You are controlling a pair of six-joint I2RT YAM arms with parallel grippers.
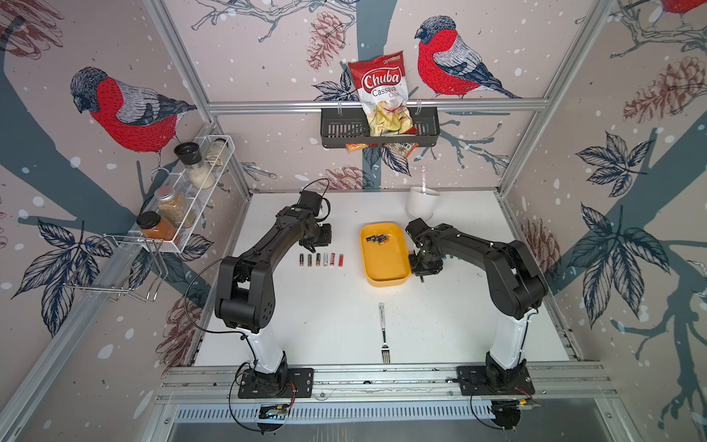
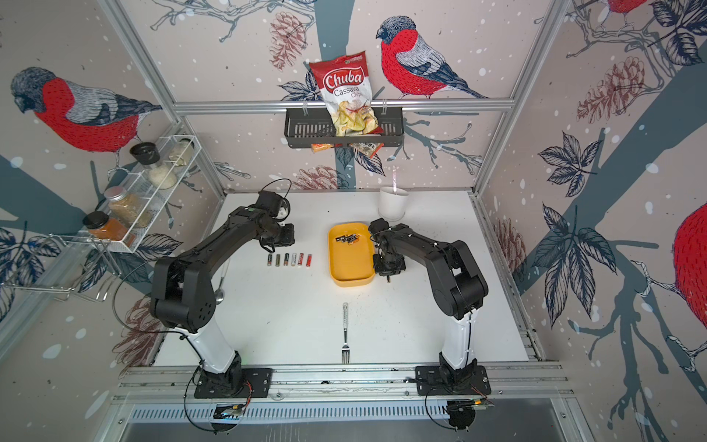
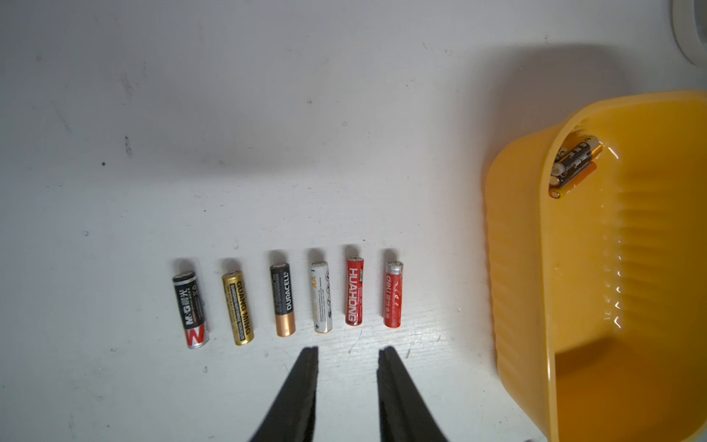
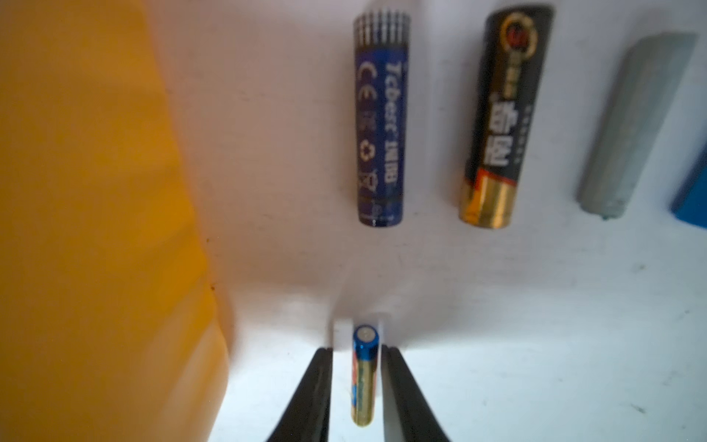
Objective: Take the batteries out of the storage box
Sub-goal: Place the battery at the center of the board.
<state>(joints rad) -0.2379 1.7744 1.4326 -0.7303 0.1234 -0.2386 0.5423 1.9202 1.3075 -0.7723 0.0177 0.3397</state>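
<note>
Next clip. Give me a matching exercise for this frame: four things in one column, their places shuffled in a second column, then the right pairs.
Things
1. fork
2. chips bag
3. blue-and-gold battery
4. row of six batteries

Places
A. in the black wall basket
B. between the open jaws of the right gripper
C. beside the storage box, by the left gripper
D. alone on the table, near the edge where the arms are mounted

Pairs: 1-D, 2-A, 3-B, 4-C
</note>
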